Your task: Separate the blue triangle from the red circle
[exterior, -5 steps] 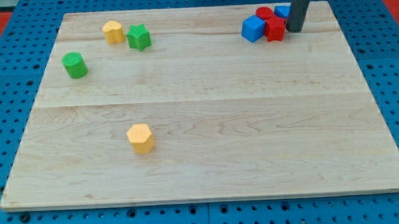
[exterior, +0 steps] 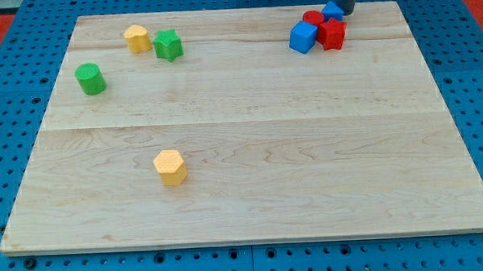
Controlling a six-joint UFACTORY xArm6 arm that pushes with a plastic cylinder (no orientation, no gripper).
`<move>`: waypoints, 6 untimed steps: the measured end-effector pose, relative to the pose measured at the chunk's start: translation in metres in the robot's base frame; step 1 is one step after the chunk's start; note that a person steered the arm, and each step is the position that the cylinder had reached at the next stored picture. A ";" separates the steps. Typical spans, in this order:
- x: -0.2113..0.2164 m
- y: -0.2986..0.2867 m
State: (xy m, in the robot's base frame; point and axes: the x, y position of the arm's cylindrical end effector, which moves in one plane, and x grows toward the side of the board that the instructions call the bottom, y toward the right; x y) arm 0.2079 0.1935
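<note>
You are looking at a pale wooden board (exterior: pixel 250 151) lying on a blue pegboard bench (exterior: pixel 5 146). Almost all the action sits at the board's far right corner.

Your dark rod enters from the view's top there, and your tip (exterior: pixel 346 12) rests at the far edge, just to the right of the blue triangle (exterior: pixel 332 10). The rod has nothing that opens or closes; it can only push. It appears to be touching the triangle or nearly so, but you cannot tell which.

The blue triangle sits tight against the red circle (exterior: pixel 313 18), which lies just to its left. The pushing is already under way, and the pair does not yet look separated. The next move likely calls for getting the tip between the two, or pushing the triangle along the far edge away from the circle, without dragging the neighbours.

Count eight blocks:
- Two blue: the triangle and a blue cube (exterior: pixel 302 37).
- Two red: the circle and a chunky red block (exterior: pixel 332 33).
- Two yellow: one (exterior: pixel 137 38) near the far left corner, one (exterior: pixel 170 167) toward the near edge.
- Two green: a star (exterior: pixel 168 45) and a cylinder (exterior: pixel 89 78).
</note>
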 end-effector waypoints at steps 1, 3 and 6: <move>0.002 0.000; 0.005 -0.007; 0.005 -0.123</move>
